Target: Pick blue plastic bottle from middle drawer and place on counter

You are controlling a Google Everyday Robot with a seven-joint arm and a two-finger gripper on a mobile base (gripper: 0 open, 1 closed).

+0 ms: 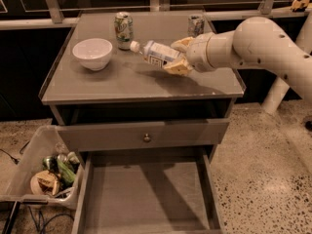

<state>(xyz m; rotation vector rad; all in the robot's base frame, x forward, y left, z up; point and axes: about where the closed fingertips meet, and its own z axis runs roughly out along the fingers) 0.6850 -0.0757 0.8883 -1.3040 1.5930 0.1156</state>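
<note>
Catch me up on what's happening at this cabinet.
The robot's claw is shut on the blue bottle, holding it on its side over the counter, cap pointing toward the left can. It is not yet set down. The middle drawer below stands open. A white bowl and a second can stand on the counter too.

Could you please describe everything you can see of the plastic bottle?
The bottle is small, made of clear bluish plastic, with a white cap and a pale label. It lies nearly on its side, cap pointing left, held at its base end by the gripper, which is shut on it. It hangs over the counter, apparently not touching it.
</note>
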